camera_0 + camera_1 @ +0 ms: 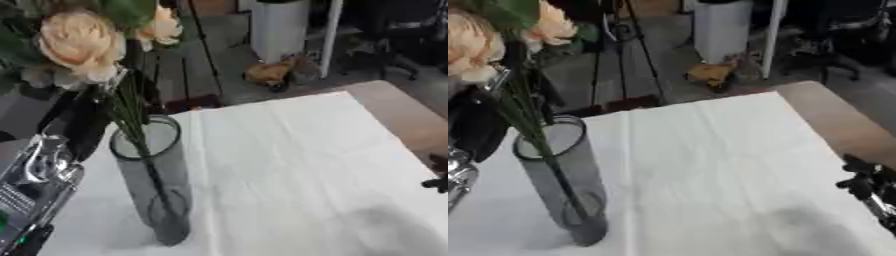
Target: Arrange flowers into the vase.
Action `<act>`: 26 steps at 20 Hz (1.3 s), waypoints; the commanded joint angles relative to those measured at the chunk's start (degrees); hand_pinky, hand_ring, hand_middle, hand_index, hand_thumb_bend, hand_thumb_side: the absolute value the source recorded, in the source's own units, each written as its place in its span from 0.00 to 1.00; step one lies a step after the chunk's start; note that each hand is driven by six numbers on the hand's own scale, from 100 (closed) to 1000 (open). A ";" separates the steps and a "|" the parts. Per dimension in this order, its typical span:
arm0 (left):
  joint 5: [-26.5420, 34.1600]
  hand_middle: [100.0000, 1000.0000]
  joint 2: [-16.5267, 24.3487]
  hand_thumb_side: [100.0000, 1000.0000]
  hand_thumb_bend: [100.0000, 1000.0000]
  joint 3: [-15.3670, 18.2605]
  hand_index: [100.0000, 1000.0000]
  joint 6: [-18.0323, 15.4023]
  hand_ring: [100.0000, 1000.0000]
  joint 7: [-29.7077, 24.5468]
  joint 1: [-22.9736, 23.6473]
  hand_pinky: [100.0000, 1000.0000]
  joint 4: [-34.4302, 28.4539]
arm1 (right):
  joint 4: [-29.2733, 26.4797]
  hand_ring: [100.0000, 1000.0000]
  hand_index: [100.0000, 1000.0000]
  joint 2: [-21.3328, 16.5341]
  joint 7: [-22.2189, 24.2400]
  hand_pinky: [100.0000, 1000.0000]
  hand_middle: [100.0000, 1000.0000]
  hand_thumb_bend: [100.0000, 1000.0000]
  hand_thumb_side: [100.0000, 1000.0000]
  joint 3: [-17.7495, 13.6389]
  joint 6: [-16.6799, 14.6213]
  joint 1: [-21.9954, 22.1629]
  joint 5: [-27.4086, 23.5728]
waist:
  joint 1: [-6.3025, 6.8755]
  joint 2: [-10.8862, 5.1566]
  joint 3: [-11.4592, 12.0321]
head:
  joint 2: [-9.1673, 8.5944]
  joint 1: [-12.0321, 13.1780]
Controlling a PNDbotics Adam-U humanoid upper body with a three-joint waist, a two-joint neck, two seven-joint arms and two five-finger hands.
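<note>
A tall dark glass vase [153, 185] stands on the white tablecloth [289, 165] at the left. A bunch of peach flowers [80, 42] with green leaves rises above it. Their thin green stems [131, 112] run down through the vase mouth to its bottom. My left hand [86, 122], black, is just left of the stems below the blossoms, its fingers curled at them. Its silver wrist [39, 167] comes in from the lower left. Part of my right hand [866, 182] shows at the right edge, low over the cloth and far from the vase.
The cloth covers a wooden table whose bare edge [842, 120] shows at the right. Beyond the far edge are a floor, a tripod [627, 45], a white bin [280, 27] and a brown bundle [271, 72].
</note>
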 commanded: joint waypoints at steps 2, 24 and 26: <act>-3.51 0.35 0.72 0.93 0.41 1.09 0.48 -1.43 0.50 -0.01 0.02 0.33 -0.38 | -1.03 0.96 0.67 -1.27 0.17 0.62 0.32 0.41 0.49 -0.34 -0.22 -0.73 -0.30 | -0.42 -0.92 0.11 | -0.20 -0.11; -12.25 0.38 0.37 0.90 0.44 2.61 0.52 -4.77 0.53 -2.15 1.71 0.37 0.23 | -1.10 0.97 0.67 -1.34 0.19 0.62 0.32 0.41 0.49 -0.47 -0.16 -0.56 -0.28 | -0.31 -0.97 0.26 | -0.28 -0.25; -12.27 0.38 0.37 0.90 0.44 2.61 0.52 -4.78 0.53 -2.15 1.71 0.37 0.23 | -1.10 0.97 0.67 -1.34 0.20 0.62 0.32 0.41 0.49 -0.47 -0.16 -0.55 -0.28 | -0.31 -0.97 0.26 | -0.28 -0.25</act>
